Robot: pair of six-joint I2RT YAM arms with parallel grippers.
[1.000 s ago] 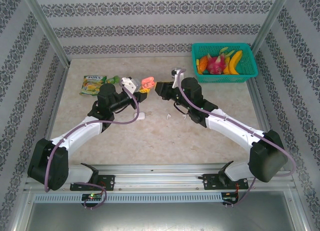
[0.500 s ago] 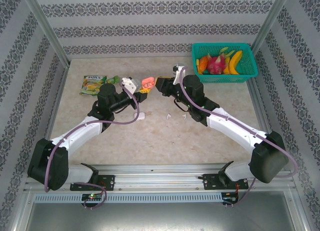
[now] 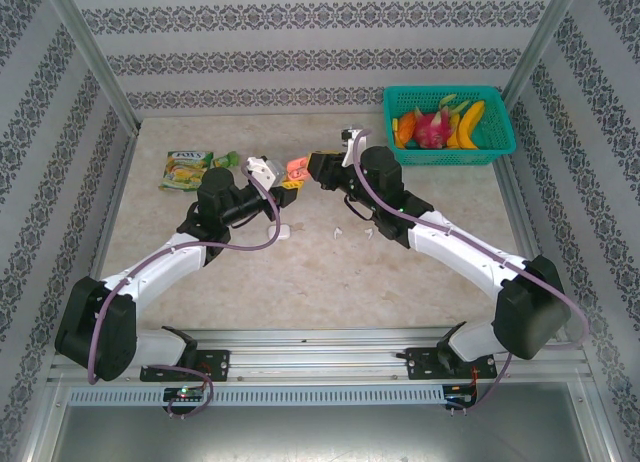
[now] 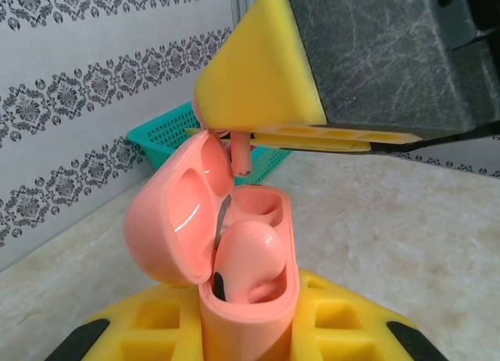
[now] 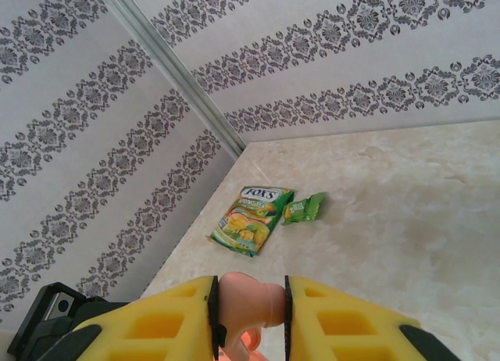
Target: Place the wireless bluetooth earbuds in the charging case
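Over the beige marbled worktop (image 4: 406, 220), the left claw (image 4: 250, 336) is clamped on the salmon-pink pebble-shaped plastic charging case (image 4: 244, 314), its lid swung open and one salmon-pink stemmed earbud (image 4: 246, 255) seated inside. Just above the case's other socket, the right claw (image 5: 248, 297) pinches a second salmon-pink earbud (image 4: 243, 151), stem pointing down.

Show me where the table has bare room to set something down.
Widest bare patch: the near table between the left arm and right arm. Also bare: right of the right arm, in front of the teal basket. Crowded: the far middle, where the arms meet at the pink case and pink earbud, with the candy bag leftward and white pieces nearer.
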